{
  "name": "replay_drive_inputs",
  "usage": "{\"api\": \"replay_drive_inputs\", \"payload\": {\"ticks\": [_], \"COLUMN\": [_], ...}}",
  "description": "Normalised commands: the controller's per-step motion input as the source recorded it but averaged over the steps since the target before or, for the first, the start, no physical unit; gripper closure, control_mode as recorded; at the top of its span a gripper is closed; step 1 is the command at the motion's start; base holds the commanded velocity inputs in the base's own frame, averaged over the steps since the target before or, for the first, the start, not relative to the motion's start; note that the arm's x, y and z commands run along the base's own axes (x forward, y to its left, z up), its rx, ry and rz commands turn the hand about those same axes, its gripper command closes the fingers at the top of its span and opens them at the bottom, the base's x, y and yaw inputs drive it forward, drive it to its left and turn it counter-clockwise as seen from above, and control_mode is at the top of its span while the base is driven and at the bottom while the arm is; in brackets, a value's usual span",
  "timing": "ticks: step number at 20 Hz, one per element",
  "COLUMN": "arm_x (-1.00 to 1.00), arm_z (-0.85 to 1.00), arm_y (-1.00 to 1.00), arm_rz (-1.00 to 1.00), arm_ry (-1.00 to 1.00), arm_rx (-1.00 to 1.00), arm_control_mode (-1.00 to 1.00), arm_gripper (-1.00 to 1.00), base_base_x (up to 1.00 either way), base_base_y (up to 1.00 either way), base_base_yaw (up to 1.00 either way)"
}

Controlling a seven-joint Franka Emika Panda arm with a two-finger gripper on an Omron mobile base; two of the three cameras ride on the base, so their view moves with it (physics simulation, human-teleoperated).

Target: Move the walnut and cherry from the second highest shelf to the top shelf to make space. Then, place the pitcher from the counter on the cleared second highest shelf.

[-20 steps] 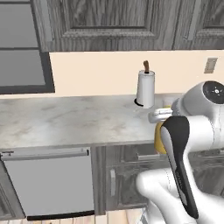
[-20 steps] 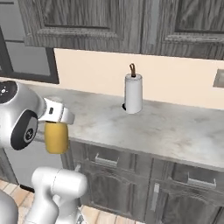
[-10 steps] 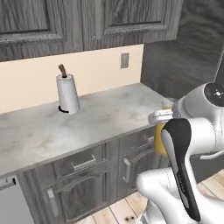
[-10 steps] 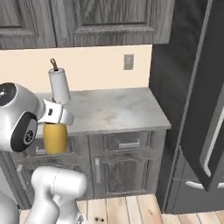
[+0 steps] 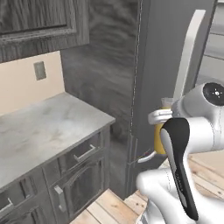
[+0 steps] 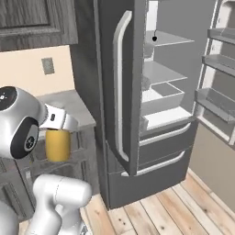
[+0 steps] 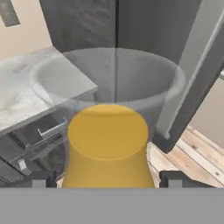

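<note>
Tool [image 7: 107,178] grasps the yellow-orange pitcher [image 7: 108,144] between its 2 fingers, holding it upright off the tabletop [image 5: 39,131], apparently for carrying to the open fridge's second highest shelf [image 6: 161,72].

The yellow-orange pitcher [image 6: 57,145] hangs upright off the counter [image 5: 39,131], its translucent neck [image 7: 109,74] flaring wide. The cherry [image 6: 154,38], a dark dot, sits on the top shelf [image 6: 172,39], at two o'clock from the pitcher.
</note>
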Motion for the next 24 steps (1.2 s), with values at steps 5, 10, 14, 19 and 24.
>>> {"api": "replay_drive_inputs", "payload": {"ticks": [5, 10, 14, 19, 24], "arm_x": [0.0, 0.0, 0.0, 0.0, 0.0], "arm_z": [0.0, 0.0, 0.0, 0.0, 0.0], "arm_y": [0.0, 0.0, 0.0, 0.0, 0.0], "arm_rz": [0.0, 0.0, 0.0, 0.0, 0.0], "arm_ry": [0.0, 0.0, 0.0, 0.0, 0.0], "arm_rx": [0.0, 0.0, 0.0, 0.0, 0.0], "arm_control_mode": [1.0, 1.0, 1.0, 1.0, 1.0], "arm_gripper": [1.0, 1.0, 1.0, 1.0, 1.0], "base_base_x": [0.0, 0.24, 0.4, 0.6, 0.67], "base_base_y": [-1.0, -1.0, -1.0, -0.92, -0.64], "base_base_yaw": [-0.13, 0.08, 0.31, 0.43, 0.49]}}
